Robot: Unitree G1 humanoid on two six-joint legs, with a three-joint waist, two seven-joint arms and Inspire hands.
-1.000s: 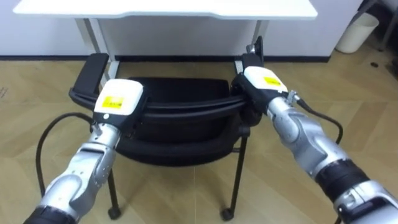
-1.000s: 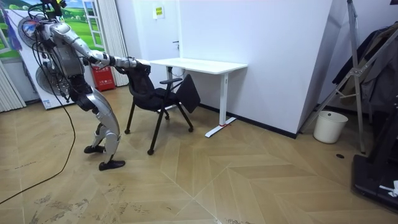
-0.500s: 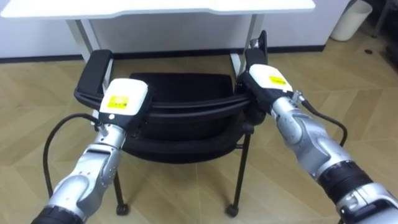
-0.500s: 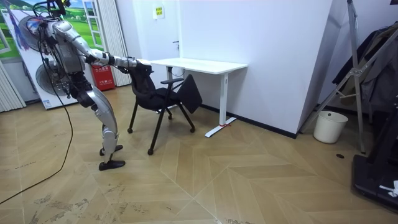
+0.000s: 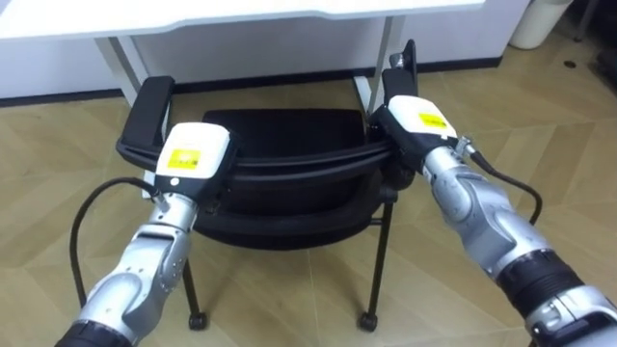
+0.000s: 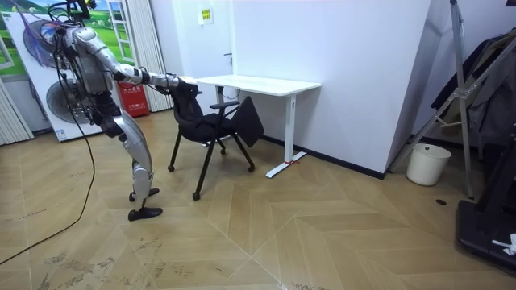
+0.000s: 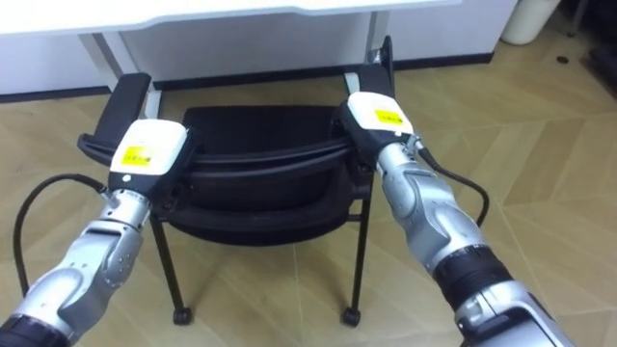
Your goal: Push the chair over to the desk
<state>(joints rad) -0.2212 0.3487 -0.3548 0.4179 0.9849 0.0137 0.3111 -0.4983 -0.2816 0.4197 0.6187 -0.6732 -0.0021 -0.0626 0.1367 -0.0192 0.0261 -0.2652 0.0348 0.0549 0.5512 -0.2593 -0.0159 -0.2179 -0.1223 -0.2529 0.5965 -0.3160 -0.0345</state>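
Observation:
A black chair (image 5: 275, 130) on casters stands in front of me, its seat facing a white desk (image 5: 241, 14). My left hand (image 5: 193, 154) sits on the left end of the curved backrest (image 5: 299, 169), fingers curled over its top edge. At the right end of the backrest my right hand (image 5: 410, 120) grips it the same way. In the room view I stand at the room view's left, leaning forward with both arms stretched out to the chair (image 6: 205, 125), which is just short of the desk (image 6: 258, 83).
The desk legs (image 5: 120, 58) stand just past the chair's armrests (image 5: 149, 106). A white bin (image 6: 425, 163) stands by the wall at the room view's right, near a metal stand (image 6: 463, 97). A red object (image 6: 133, 101) is behind me. Wooden floor (image 6: 282, 234) lies open around.
The chair has rolled a little closer to the desk with both hands on its backrest. I have stepped forward behind it, and the eye view has shifted toward the desk.

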